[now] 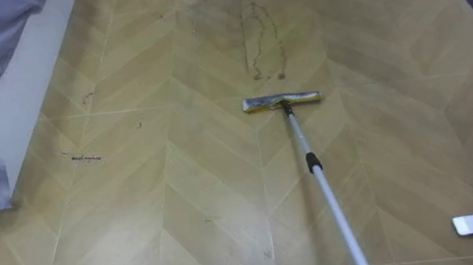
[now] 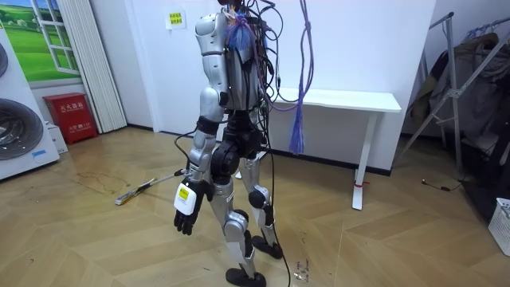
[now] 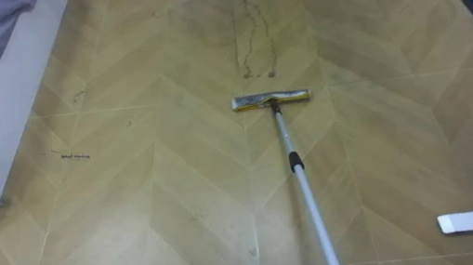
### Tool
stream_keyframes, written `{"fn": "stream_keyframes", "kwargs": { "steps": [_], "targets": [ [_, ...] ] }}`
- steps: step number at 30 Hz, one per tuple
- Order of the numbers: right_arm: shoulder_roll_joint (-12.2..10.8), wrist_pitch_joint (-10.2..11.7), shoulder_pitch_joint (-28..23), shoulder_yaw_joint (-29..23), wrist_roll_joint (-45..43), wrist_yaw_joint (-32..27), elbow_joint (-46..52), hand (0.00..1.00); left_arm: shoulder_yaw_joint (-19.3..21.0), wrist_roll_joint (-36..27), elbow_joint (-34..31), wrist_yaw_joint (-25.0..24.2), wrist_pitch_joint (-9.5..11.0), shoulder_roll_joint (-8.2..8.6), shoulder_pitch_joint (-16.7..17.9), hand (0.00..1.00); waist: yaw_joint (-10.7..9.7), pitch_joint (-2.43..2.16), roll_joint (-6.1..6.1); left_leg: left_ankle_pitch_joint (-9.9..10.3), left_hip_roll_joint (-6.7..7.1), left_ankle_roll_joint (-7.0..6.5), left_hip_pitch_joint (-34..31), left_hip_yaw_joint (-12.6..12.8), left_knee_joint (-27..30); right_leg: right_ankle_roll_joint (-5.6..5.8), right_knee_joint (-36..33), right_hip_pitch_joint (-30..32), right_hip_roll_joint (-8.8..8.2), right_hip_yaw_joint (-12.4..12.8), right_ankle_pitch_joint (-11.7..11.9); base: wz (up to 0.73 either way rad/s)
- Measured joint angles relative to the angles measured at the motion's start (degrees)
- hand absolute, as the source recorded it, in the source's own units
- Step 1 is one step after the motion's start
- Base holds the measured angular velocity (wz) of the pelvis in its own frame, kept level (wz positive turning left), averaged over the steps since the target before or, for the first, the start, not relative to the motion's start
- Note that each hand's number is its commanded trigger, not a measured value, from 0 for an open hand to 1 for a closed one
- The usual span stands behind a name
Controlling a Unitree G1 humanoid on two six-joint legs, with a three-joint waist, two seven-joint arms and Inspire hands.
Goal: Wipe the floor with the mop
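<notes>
Looks mid-push: mop head (image 1: 281, 101) just short of far dirt streaks (image 1: 263, 48), needs shoving farther; left hand (image 2: 185, 212) dangling relaxed, empty.

I see the mop (image 1: 324, 185) well ahead of my hanging left hand (image 2: 185, 211). Its flat yellow-and-grey head (image 1: 282, 101) lies on the wooden floor (image 1: 182, 206), and the silver pole with a black collar slopes back toward me. Dark grime streaks (image 1: 263, 44) lie just beyond the head.
</notes>
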State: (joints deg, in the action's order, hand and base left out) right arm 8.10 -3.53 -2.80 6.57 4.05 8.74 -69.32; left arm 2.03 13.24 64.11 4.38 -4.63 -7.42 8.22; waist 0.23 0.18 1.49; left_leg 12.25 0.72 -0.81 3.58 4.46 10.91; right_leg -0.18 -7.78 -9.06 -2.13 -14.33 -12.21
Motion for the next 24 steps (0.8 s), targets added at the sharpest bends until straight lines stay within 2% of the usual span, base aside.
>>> {"fn": "stream_keyframes", "kwargs": {
  "steps": [13,24],
  "targets": [
    [0.02,0.00,0.01,-0.01,-0.02,0.03,-0.02,1.00,-0.15,-0.11,0.04,-0.04,0.00,0.00,0.01,0.00,-0.01,0.14,0.05,0.00,-0.01,0.00,-0.03,0.01,-0.02,0.00,-0.01,0.03,0.02,0.06,0.00,0.00],
    [0.05,0.47,0.28,0.14,0.11,-0.01,0.46,1.00,-0.12,-0.20,0.07,0.44,-0.03,0.04,-1.23,0.00,0.07,-0.26,-0.11,-0.02,-0.09,-0.02,-2.84,0.13,0.58,-0.02,-0.57,3.23,-0.03,0.28,0.01,0.00]
  ]
}}
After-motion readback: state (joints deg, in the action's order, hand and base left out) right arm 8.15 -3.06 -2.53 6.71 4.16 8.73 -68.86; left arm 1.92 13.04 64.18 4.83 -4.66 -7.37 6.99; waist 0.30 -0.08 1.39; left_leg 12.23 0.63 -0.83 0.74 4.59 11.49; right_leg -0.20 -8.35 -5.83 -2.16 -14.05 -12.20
